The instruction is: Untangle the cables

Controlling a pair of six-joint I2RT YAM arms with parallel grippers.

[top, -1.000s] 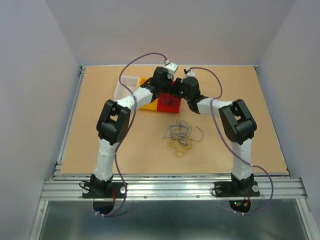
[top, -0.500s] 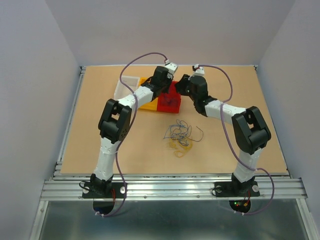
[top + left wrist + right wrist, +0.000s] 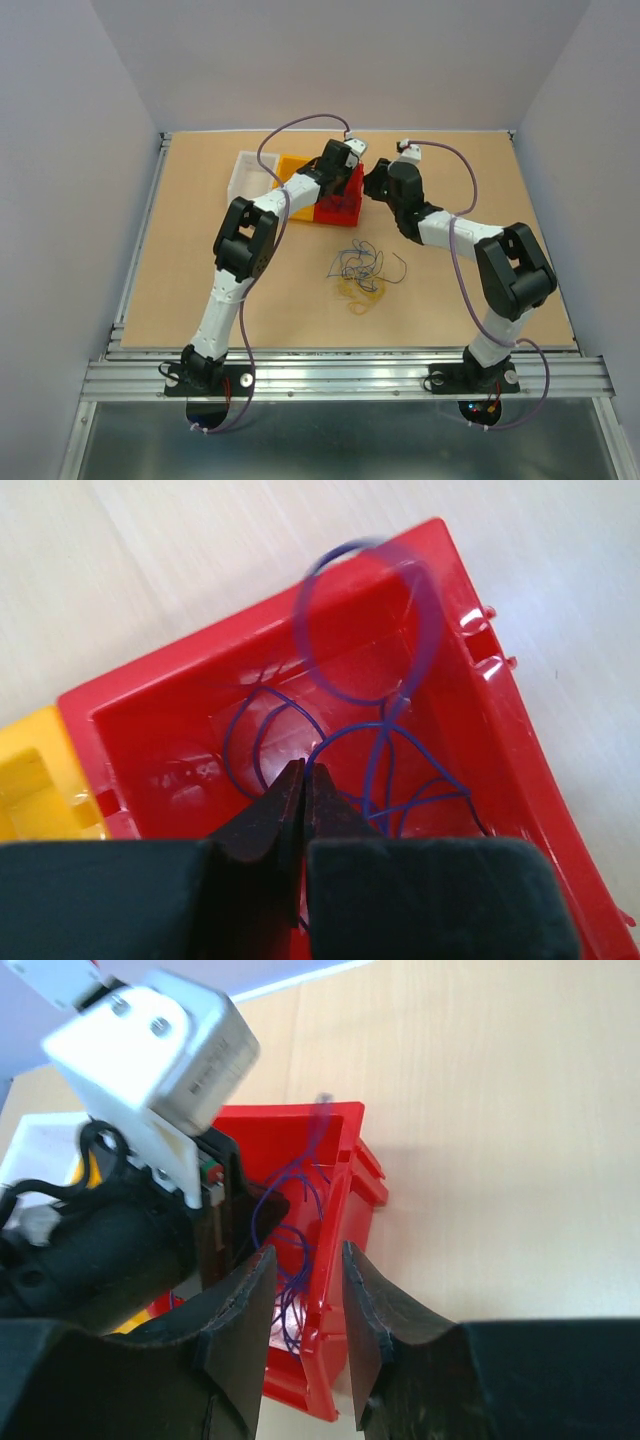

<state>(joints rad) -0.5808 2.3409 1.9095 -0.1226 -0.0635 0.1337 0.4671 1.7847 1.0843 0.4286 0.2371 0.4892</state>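
Note:
The cables lie in two places. A loose tangle (image 3: 360,268) of yellow, blue-purple and pale strands lies on the table in front of the bins. Several blue-purple loops (image 3: 390,750) (image 3: 290,1220) lie inside the red bin (image 3: 338,203) (image 3: 480,730) (image 3: 340,1210). My left gripper (image 3: 346,178) (image 3: 304,770) points down into that bin. Its jaws are pressed together, and a blue-purple strand runs out from their tips. My right gripper (image 3: 376,182) (image 3: 307,1250) is open and is held above the bin's right wall.
A yellow bin (image 3: 291,166) (image 3: 30,780) adjoins the red one on the left, with a white bin (image 3: 245,172) (image 3: 40,1150) beyond it. The left wrist (image 3: 150,1050) hangs close to my right fingers. Thick lavender cables arc over both arms. A metal rail edges the table.
The left gripper has moved deeper into the red bin. The right arm has stretched out, its elbow swinging right, and its gripper now sits at the bin's right wall.

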